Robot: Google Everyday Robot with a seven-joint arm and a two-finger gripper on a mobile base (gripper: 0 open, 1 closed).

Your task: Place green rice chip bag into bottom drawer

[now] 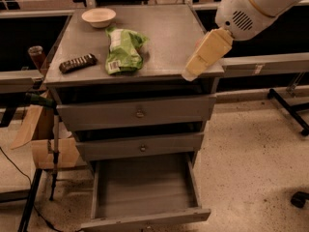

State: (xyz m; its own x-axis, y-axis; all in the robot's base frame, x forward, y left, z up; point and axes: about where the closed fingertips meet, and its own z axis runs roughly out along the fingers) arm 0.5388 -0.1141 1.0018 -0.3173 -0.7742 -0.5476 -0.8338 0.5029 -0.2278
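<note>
The green rice chip bag lies on the top of the grey cabinet, left of centre, with its white barcode label toward the front. The bottom drawer is pulled out and open below the two upper drawers, and nothing lies in it. My gripper, cream-coloured on a white arm, hangs over the cabinet top's right front corner, well to the right of the bag and not touching it.
A white bowl sits at the back left of the cabinet top. A dark remote-like bar lies left of the bag. A cardboard box and a stand are left of the cabinet. A dark frame leg is on the floor at right.
</note>
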